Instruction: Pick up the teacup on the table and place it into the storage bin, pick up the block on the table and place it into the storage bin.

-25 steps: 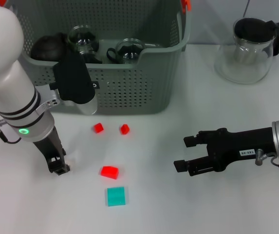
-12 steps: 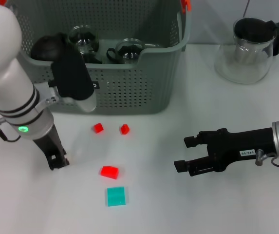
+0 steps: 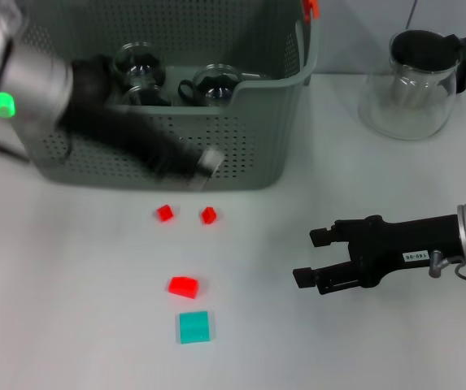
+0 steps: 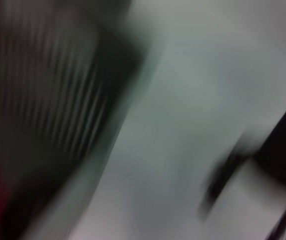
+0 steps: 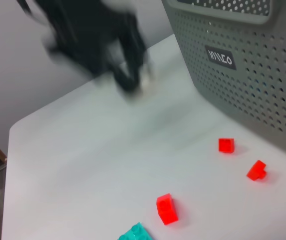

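The grey-green storage bin (image 3: 241, 154) stands at the back left of the white table, and two glass teacups (image 3: 139, 69) (image 3: 215, 81) sit inside it. On the table in front lie two small red blocks (image 3: 164, 213) (image 3: 208, 215), a larger red block (image 3: 182, 286) and a teal block (image 3: 193, 327). My left arm (image 3: 135, 138) is a fast-moving streak across the bin's front wall. Its gripper (image 5: 125, 75) shows only as a dark smear. My right gripper (image 3: 304, 256) hovers open and empty, low over the table to the right of the blocks.
A clear glass pitcher (image 3: 415, 81) with a black lid stands at the back right. The bin's labelled wall (image 5: 219, 57) rises just behind the two small red blocks (image 5: 226, 145) (image 5: 256, 170).
My left arm has swung up and away from the table at the left, and now sweeps across the bin's front. The right arm and the blocks have stayed put.
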Robot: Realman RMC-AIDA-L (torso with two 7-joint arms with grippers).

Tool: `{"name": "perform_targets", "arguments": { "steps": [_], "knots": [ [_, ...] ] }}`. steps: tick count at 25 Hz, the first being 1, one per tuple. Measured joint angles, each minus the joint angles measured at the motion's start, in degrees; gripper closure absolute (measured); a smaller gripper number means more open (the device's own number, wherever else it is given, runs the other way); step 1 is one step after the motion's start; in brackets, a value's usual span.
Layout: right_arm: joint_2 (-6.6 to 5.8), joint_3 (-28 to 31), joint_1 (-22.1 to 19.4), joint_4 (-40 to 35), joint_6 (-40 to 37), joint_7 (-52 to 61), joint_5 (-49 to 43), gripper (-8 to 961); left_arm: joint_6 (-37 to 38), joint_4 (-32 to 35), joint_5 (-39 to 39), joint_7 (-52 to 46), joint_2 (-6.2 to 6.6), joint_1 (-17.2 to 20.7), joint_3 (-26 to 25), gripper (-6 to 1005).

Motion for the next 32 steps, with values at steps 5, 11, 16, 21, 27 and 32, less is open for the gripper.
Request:
{"name": "perform_targets", "arguments": {
  "steps": [5,11,16,21,27,32],
  "knots": [
    [0.00,0.0,-0.3,0.0,-0.2,0.2,0.1,7,-7.0,-1.1,-13.6,-0.4,2.30,-3.9,-4.1,795],
    [0.26,0.0,-0.2,-0.1,-0.2,0.3,-0.1,7,-26.6,-7.7,-12.7,-1.6,3.75,-6.9,-0.1,791],
    [0.36,0.0,0.1,-0.2,-0.3,0.2,-0.2,7,-36.0,-10.9,-11.2,-4.5,5.34,-6.9,4.8,725],
    [0.22,0.0,0.2,-0.3,-0.4,0.0,-0.2,7,-31.8,-6.3,-13.0,-4.0,5.42,-4.2,4.5,617],
    [-0.17,0.2,0.2,-0.4,-0.3,0.4,0.0,7,-7.1,9.0,-17.5,-0.8,3.02,1.8,8.0,335],
    [-0.33,0.9,0.3,-0.1,-0.1,0.5,-0.2,6,4.7,16.5,-12.3,-0.9,1.03,6.0,19.2,138]
  ]
}}
